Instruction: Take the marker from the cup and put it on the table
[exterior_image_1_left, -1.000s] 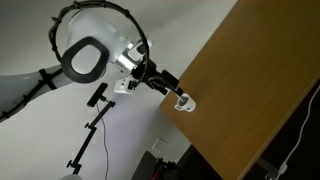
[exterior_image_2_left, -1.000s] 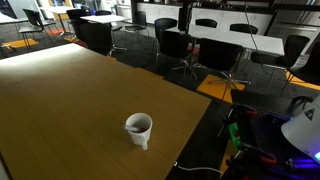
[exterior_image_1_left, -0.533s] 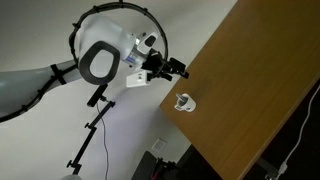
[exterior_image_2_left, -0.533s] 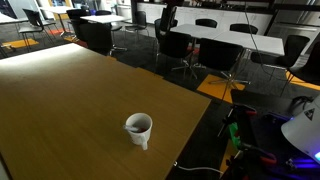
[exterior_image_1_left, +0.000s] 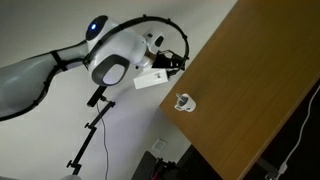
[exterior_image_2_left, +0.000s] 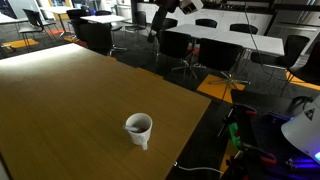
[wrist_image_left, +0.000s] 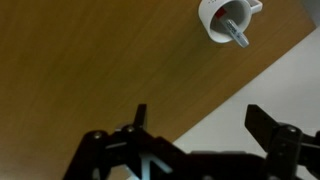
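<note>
The white cup (wrist_image_left: 222, 15) stands near the edge of the brown wooden table (wrist_image_left: 90, 60) and shows in both exterior views (exterior_image_1_left: 184, 101) (exterior_image_2_left: 138, 128). In the wrist view the marker (wrist_image_left: 236, 30) leans inside the cup, with one end sticking out over the rim. My gripper (wrist_image_left: 205, 125) is open and empty, well away from the cup, with its fingers over the table's edge. In an exterior view the gripper (exterior_image_1_left: 177, 62) is raised beside the table's edge, apart from the cup. In an exterior view it (exterior_image_2_left: 166, 9) shows at the top, against the room behind the table.
The table's edge runs close by the cup, with floor beyond it. A dark stand (exterior_image_1_left: 92, 125) is below the arm. Office chairs (exterior_image_2_left: 180, 45) and tables fill the room behind. Cables and equipment (exterior_image_2_left: 250, 140) lie on the floor off the table's corner.
The arm has moved sideways, away from the cup, which it was closer to a second ago. The cup and marker have not moved.
</note>
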